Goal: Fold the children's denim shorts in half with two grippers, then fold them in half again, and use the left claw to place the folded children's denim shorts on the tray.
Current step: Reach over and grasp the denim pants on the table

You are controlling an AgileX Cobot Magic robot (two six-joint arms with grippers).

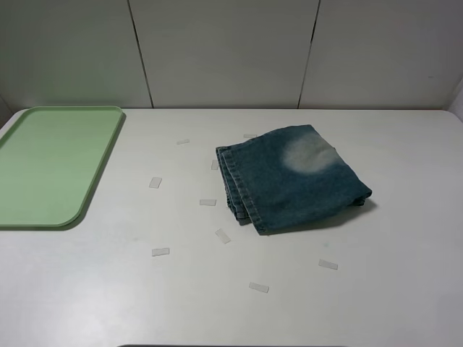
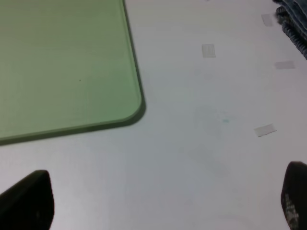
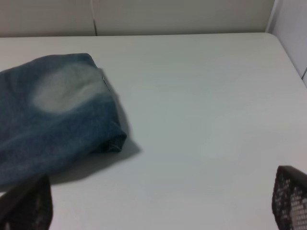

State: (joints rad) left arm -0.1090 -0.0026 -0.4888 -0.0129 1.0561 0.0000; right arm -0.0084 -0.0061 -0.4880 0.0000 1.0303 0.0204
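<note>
The children's denim shorts (image 1: 293,178) lie folded into a small stack on the white table, right of centre, with a pale faded patch on top. Their layered edge faces left. The right wrist view shows them (image 3: 53,115) flat on the table with nothing touching them. The light-green tray (image 1: 51,163) sits bare at the far left, and its rounded corner (image 2: 72,67) fills much of the left wrist view. My left gripper (image 2: 168,203) is open over bare table near that corner. My right gripper (image 3: 158,201) is open too, to the right of the shorts. Neither arm appears in the exterior high view.
Several small clear tape strips (image 1: 207,202) lie scattered on the table (image 1: 405,289) between the tray and the shorts and in front of them. A pale panelled wall (image 1: 231,50) runs along the table's far edge.
</note>
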